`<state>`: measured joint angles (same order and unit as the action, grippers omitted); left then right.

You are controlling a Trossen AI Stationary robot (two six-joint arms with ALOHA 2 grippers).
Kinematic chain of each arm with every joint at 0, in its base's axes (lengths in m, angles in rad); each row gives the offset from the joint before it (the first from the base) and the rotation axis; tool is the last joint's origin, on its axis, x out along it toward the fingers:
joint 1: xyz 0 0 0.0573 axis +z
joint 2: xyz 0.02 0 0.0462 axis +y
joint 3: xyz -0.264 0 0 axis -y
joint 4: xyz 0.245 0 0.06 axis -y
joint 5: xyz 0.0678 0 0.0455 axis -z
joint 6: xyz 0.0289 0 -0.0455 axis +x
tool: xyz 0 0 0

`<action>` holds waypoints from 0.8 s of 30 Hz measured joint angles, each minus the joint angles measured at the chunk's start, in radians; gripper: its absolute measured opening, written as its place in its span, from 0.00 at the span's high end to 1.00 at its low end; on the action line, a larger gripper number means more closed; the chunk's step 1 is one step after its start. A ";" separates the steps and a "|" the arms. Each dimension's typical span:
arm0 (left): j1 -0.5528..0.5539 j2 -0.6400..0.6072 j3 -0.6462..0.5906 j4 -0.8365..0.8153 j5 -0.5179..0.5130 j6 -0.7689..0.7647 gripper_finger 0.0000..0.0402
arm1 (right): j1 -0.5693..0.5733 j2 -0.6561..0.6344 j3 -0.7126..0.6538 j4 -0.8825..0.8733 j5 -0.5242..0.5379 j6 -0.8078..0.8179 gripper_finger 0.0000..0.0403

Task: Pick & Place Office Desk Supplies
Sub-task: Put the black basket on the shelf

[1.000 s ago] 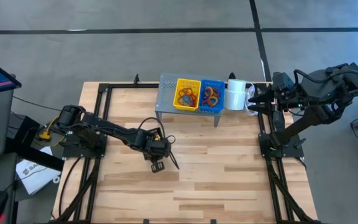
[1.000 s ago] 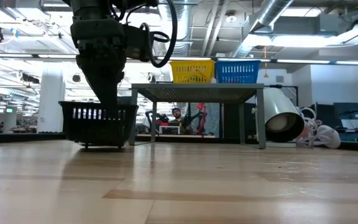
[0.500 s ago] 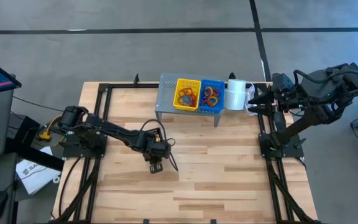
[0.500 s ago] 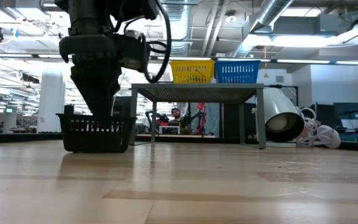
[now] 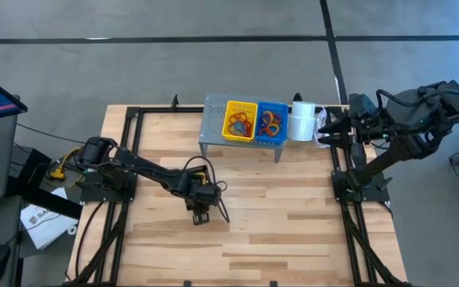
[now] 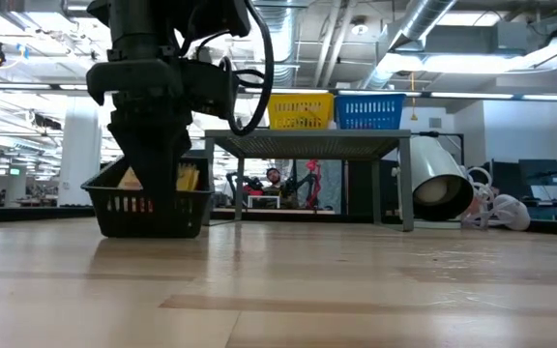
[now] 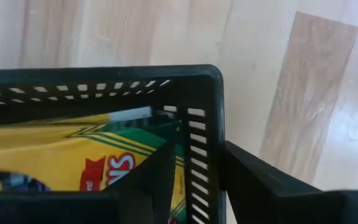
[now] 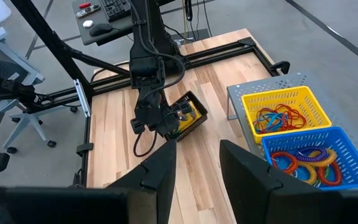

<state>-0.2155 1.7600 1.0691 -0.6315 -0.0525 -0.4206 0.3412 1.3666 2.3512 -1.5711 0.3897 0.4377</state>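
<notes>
A black slotted basket point(image 6: 148, 208) stands on the table left of centre, holding yellow-and-green crayon boxes point(image 7: 73, 155). My left gripper point(image 7: 197, 163) points down over it, open, one finger inside and one outside the basket's wall near a corner. Rubber-band loops lie in a yellow basket point(image 5: 240, 119) and a blue basket point(image 5: 272, 121) on the grey riser point(image 5: 213, 119). My right gripper point(image 8: 197, 168) hangs open high over the table's far right, holding nothing. My left gripper straddles the basket's side wall point(image 7: 205, 134) beside a corner, coming from above with one finger point(image 7: 160, 180) inside and the other finger point(image 7: 260, 186) outside. I cannot tell whether either finger touches the wall. The basket's bottom rests on the table.
A white lamp point(image 5: 301, 121) lies on its side just right of the riser. Black frame rails point(image 5: 134, 143) run along the table's left and right sides. Bare wood lies between the black basket and the near edge.
My left gripper has gone down with the black basket, which was held just clear of the table and now stands on it. The fingers have opened and let go of the wall. The crayon boxes now show above the rim in the low view.
</notes>
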 joint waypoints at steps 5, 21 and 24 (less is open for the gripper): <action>0.000 0.005 -0.002 0.000 -0.017 0.006 0.73 | 0.000 0.000 0.000 0.000 0.000 0.000 0.70; 0.001 -0.008 -0.003 -0.018 -0.036 -0.011 0.97 | 0.000 0.000 0.000 0.000 -0.026 0.000 0.70; 0.002 -0.020 -0.003 -0.021 -0.031 -0.012 0.98 | 0.000 0.000 0.000 0.000 -0.026 0.000 0.70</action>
<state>-0.2138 1.7405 1.0661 -0.6528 -0.0839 -0.4327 0.3412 1.3666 2.3512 -1.5711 0.3634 0.4377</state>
